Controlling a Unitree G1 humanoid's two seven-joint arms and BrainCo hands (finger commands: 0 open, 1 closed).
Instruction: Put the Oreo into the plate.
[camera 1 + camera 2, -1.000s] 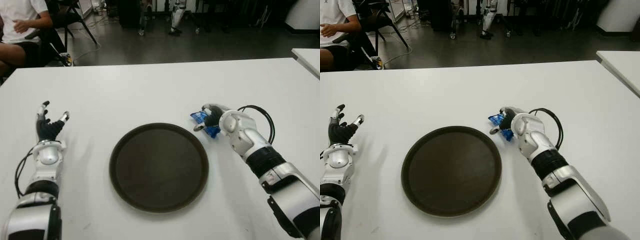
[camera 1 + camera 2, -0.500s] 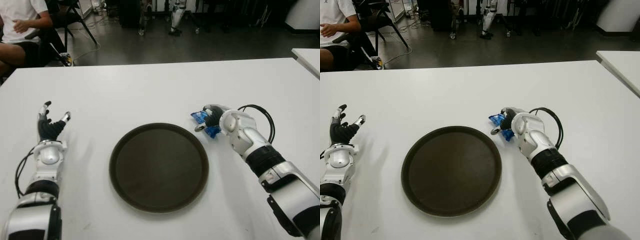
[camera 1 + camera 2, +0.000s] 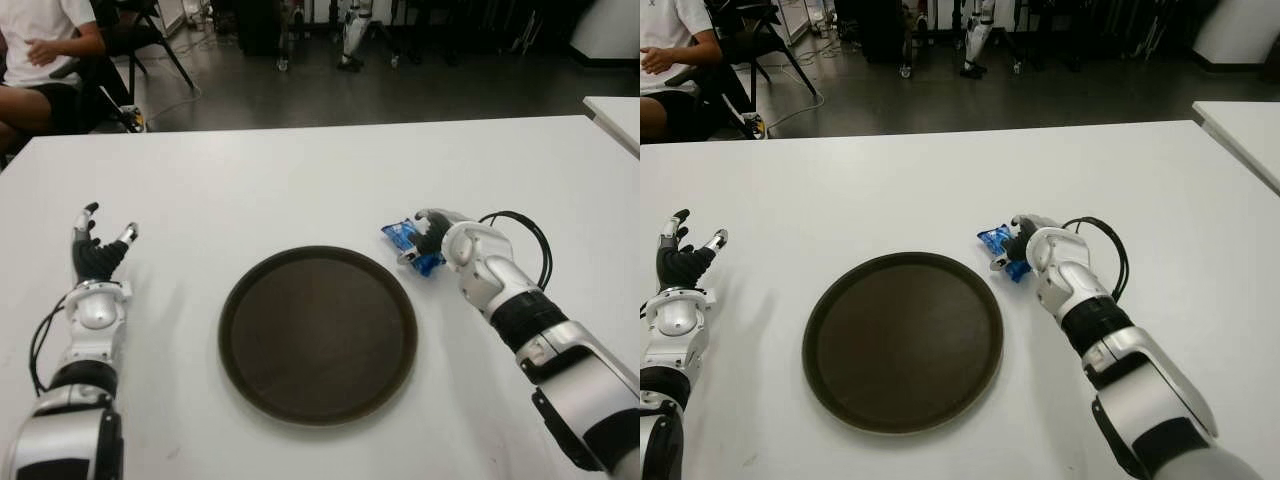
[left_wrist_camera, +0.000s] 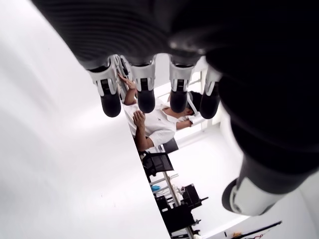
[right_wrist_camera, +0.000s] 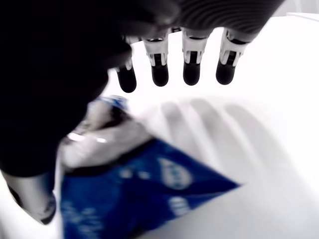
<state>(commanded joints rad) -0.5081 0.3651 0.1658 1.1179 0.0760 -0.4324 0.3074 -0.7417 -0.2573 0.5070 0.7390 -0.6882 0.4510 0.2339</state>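
The dark round plate [image 3: 318, 334] lies on the white counter [image 3: 300, 180] and nothing is inside it. The blue Oreo packet [image 3: 407, 242] lies on the counter just beside the plate's rim, on the robot's right side of the plate and toward its far edge. The right hand [image 3: 440, 238] is over this packet. In the right wrist view, the four fingers [image 5: 159, 63] are stretched out and apart from the packet [image 5: 144, 194], with bare counter under them, while the thumb [image 5: 35, 199] is close beside the packet's edge; I cannot tell if it touches. So the hand is spread and it does not pinch the packet. The left hand [image 3: 98, 254] shows well apart from the plate, on the robot's left side of it, with the fingers [image 4: 110, 94] straight and spread, holding nothing. Beyond the counter's far left corner a person [image 3: 40, 60] in a white shirt is sitting.
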